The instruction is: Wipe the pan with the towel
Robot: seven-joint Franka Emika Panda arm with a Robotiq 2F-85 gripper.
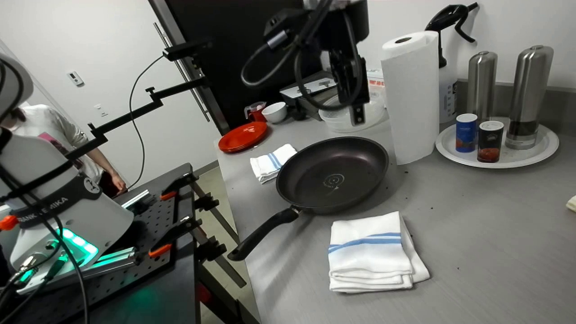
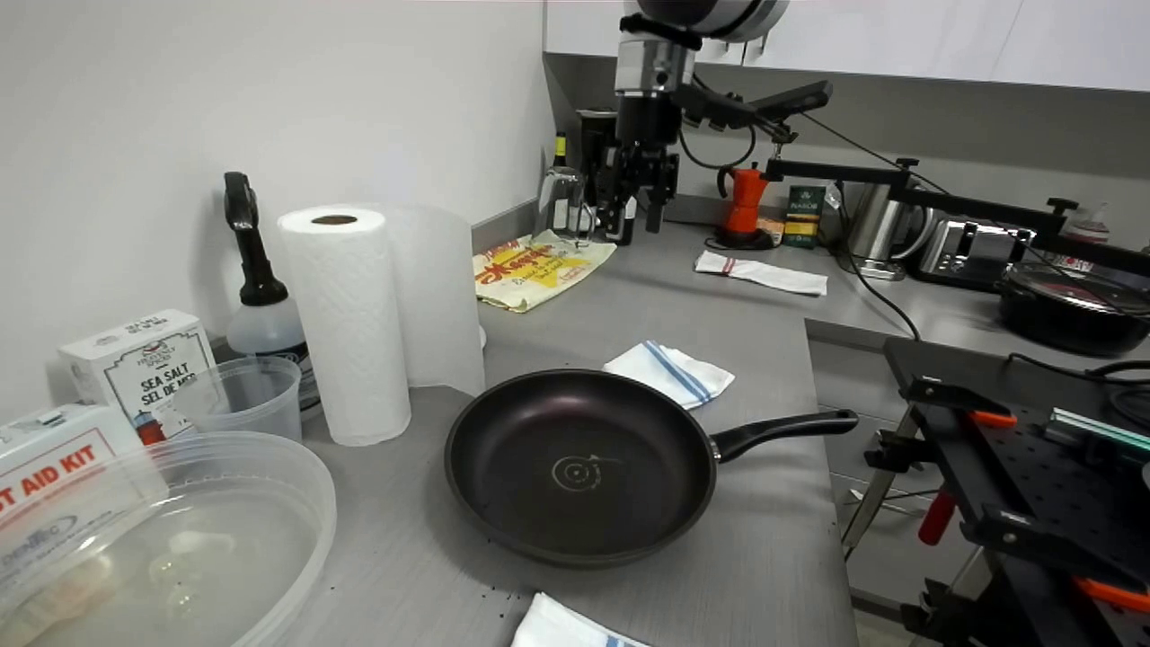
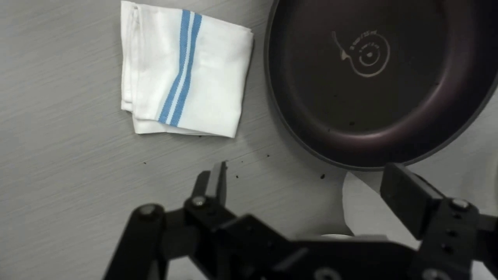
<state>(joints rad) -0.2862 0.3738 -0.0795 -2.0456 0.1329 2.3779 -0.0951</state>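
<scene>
In both exterior views the round black pan (image 1: 334,173) (image 2: 579,467) rests on the grey counter, its handle pointing at the counter's edge on the robot's side. A folded white towel with blue stripes (image 1: 369,249) (image 2: 674,373) lies close beside it; in the wrist view this towel (image 3: 186,70) is left of the pan (image 3: 365,77). Another similar folded cloth (image 1: 272,162) lies on the pan's opposite side. High over the counter, my gripper (image 2: 637,229) points down. Its jaws [hold] nothing: in the wrist view the gripper (image 3: 307,165) is wide open, apart from pan and towel.
A tall paper-towel roll (image 1: 411,99) stands beside the pan, with a loose sheet hanging. A white plate (image 1: 531,159) carries steel grinders and small shakers. A clear plastic tub (image 2: 225,539) and red plates (image 1: 243,136) are also near. Dark crumbs (image 3: 322,176) dot the counter.
</scene>
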